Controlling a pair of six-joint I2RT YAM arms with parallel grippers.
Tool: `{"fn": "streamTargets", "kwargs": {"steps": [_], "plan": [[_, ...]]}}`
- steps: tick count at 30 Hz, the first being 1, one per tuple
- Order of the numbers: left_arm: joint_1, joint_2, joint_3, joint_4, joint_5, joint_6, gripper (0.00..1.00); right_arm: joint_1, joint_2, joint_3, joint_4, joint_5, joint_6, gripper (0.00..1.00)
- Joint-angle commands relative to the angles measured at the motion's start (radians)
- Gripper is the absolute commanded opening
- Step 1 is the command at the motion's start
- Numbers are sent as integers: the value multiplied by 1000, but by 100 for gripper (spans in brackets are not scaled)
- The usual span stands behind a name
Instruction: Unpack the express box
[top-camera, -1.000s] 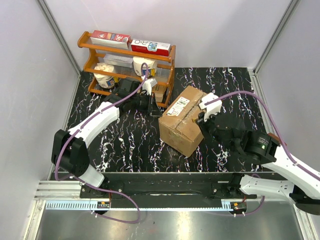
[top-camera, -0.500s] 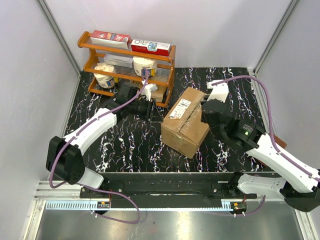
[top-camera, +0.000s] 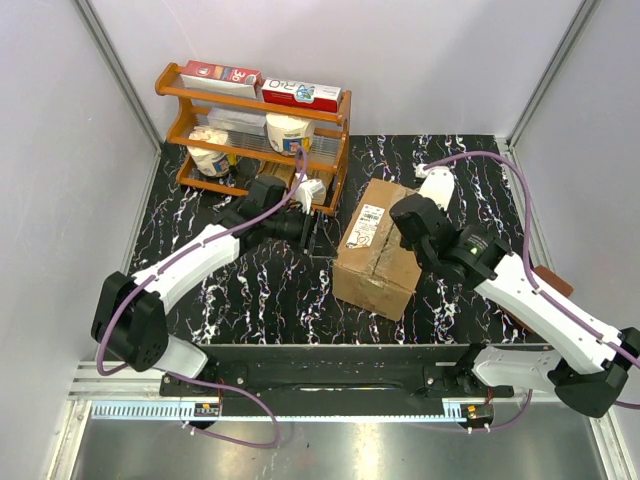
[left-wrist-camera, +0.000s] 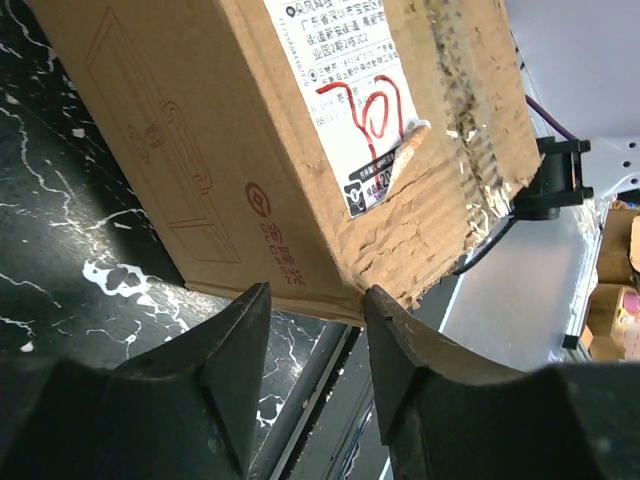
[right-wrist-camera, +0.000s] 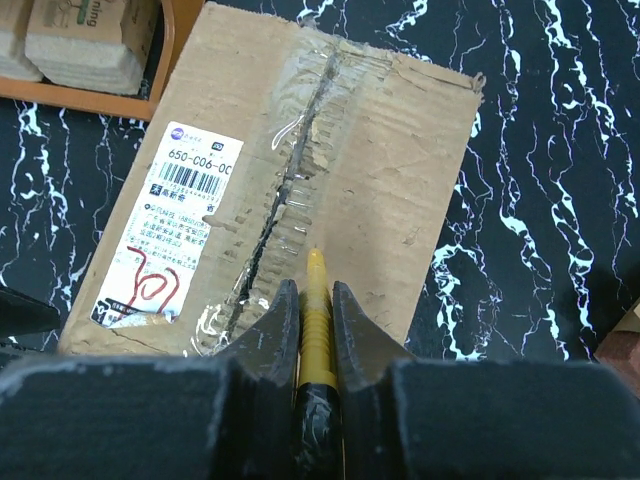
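Since 1s ago the express box has turned & slid nearer, mid table. My L fingers, shut then, are part-open by its left side. My R fingers are above the box top, clamped on a yellow tool.

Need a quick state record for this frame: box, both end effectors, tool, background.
express box: on the table, flaps shut, tape over centre seam
label: white, on top, beside the seam
left end effector: open, empty, by the box's side
right end effector: shut on yellow tool, tip at the seam; contact unclear
wooden rack: behind the box
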Motion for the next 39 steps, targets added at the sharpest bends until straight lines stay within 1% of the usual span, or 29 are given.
{"fn": "streamTargets", "kwargs": {"steps": [1, 8, 13, 16, 19, 23, 24, 26, 27, 30, 35, 39], "plan": [[-26, -23, -44, 29, 30, -1, 47, -13, 9, 8, 6, -13, 31, 0], [-43, -15, -55, 100, 26, -56, 51, -63, 40, -46, 102, -22, -68, 0], [-55, 20, -47, 204, 19, -150, 54, -122, 46, -86, 234, -19, -209, 0], [-58, 48, -27, 203, -4, -167, 55, -165, 64, -77, 277, -33, -280, 0], [-58, 51, 4, 147, -65, -144, 56, -165, 57, -26, 271, -54, -308, 0], [-58, 20, 27, 112, -111, -119, 62, -165, 22, 34, 227, -86, -273, 0], [-58, 2, 34, 107, -117, -118, 65, -166, 22, 70, 204, -93, -236, 0], [-58, -14, 40, 107, -135, -119, 69, -165, 31, 113, 120, -117, -182, 0], [-58, -26, 47, 107, -143, -121, 73, -165, 34, 144, 74, -132, -168, 0], [-58, -34, 59, 118, -154, -133, 78, -165, 38, 167, 12, -198, -107, 0], [-57, -1, 71, 144, -152, -188, 79, -165, 40, 170, -55, -329, -46, 0], [-58, 54, 97, 144, -162, -219, 79, -163, 52, 170, -108, -430, -7, 0]]}}
